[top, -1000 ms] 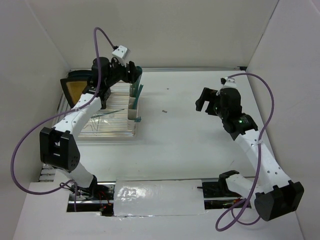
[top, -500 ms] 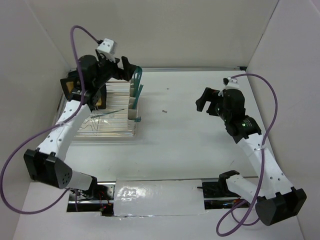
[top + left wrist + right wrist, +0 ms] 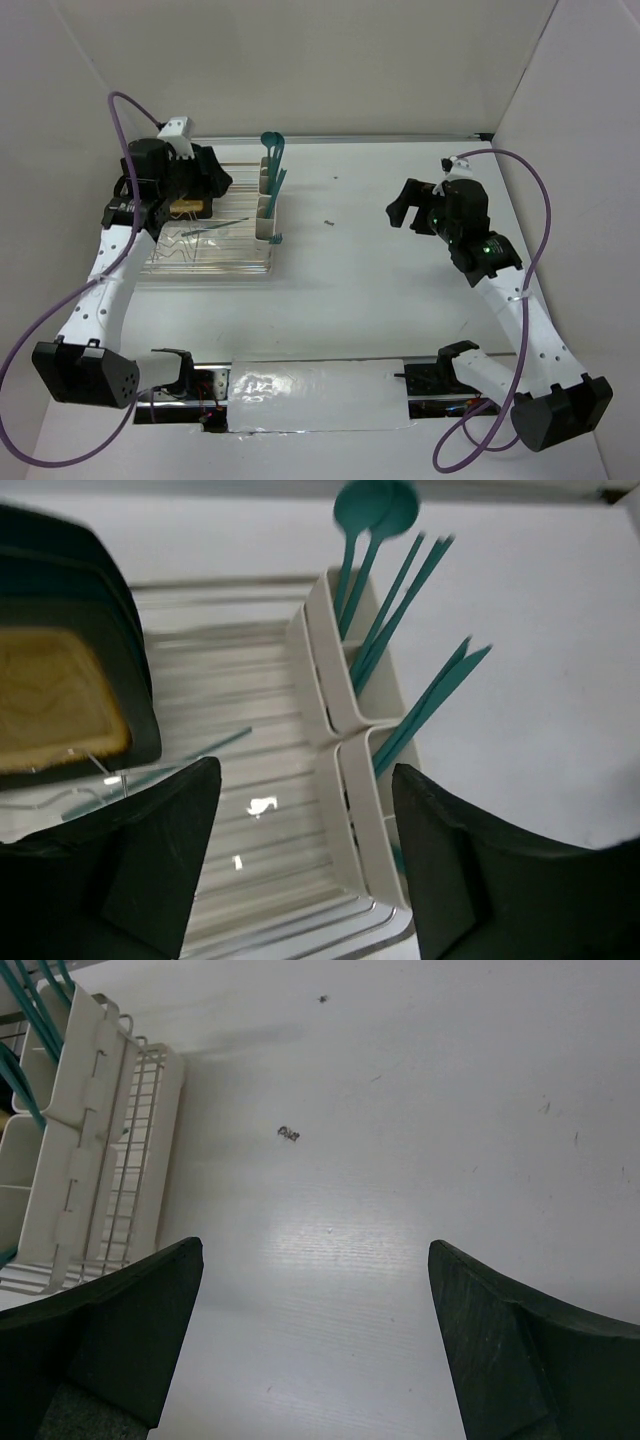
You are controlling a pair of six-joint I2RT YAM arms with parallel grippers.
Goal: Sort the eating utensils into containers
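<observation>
Over the dish rack, left claw agape, empty, near the containers.

High fixed view from behind, wrist cameras looking down close, all sharing the containers.

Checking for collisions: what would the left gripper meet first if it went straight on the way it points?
The left gripper would likely meet the floor of the dish rack first, just beside the containers; depth is unclear.
</observation>
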